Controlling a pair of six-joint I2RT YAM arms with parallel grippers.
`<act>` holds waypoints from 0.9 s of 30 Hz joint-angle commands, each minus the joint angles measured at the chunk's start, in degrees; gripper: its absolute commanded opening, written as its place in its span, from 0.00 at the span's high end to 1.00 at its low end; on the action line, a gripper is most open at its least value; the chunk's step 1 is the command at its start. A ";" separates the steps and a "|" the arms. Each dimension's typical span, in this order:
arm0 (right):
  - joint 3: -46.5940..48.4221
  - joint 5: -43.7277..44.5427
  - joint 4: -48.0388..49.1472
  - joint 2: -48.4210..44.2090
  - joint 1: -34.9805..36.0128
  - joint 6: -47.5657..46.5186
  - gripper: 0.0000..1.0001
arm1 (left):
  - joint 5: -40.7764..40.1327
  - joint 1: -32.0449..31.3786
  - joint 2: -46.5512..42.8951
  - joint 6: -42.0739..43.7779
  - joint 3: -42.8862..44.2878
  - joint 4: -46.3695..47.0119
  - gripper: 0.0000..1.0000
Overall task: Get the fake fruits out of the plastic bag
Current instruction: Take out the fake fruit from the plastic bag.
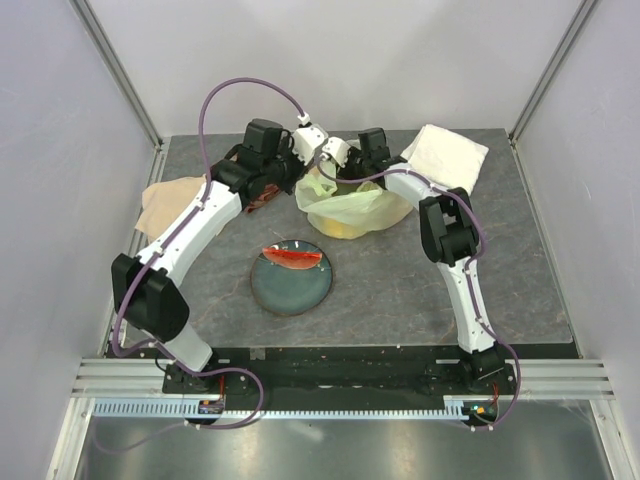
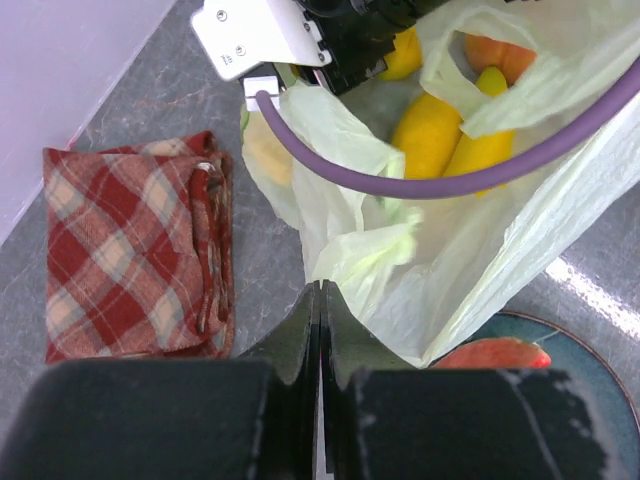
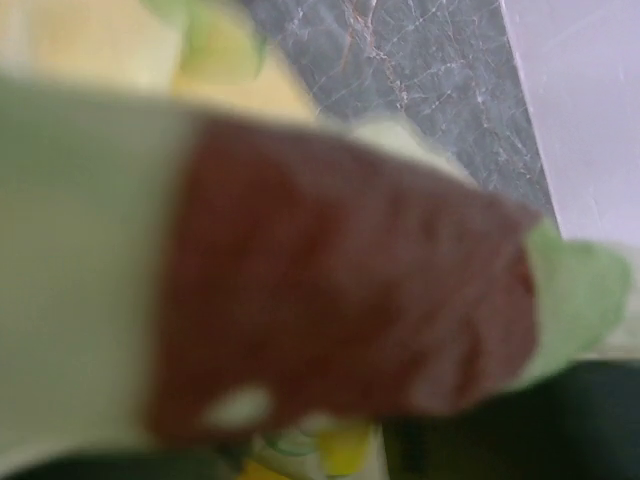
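The pale yellow-green plastic bag (image 1: 352, 207) lies at the back middle, mouth open. In the left wrist view the bag (image 2: 470, 260) holds two yellow oblong fruits (image 2: 432, 135) and an orange peach (image 2: 500, 55). My left gripper (image 2: 320, 292) is shut, its tips meeting the bag's near rim; in the top view it (image 1: 299, 186) sits at the bag's left edge. My right gripper (image 1: 336, 176) reaches into the bag's mouth. Its wrist view is filled by a blurred dark red thing with a green edge (image 3: 340, 280) that hides the jaws. A red watermelon slice (image 1: 292, 257) lies on the dark round plate (image 1: 292, 292).
A red checked cloth (image 2: 130, 250) lies folded left of the bag, under my left arm (image 1: 262, 197). A tan cloth (image 1: 170, 200) is at the far left and a white folded towel (image 1: 445, 155) at the back right. The right arm's purple cable (image 2: 420, 185) crosses above the bag.
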 commanded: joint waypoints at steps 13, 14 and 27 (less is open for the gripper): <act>-0.09 -14.71 -17.87 -21.15 -3.55 8.94 0.88 | -14.86 0.04 4.89 -6.52 1.78 8.53 0.98; -1.67 -15.33 -18.67 -23.43 -3.63 10.68 0.88 | -15.57 0.13 5.33 -6.69 1.95 8.97 0.98; -6.34 -21.24 -34.77 -18.01 -7.76 23.71 0.80 | -26.04 2.41 12.19 -6.97 12.04 15.74 0.98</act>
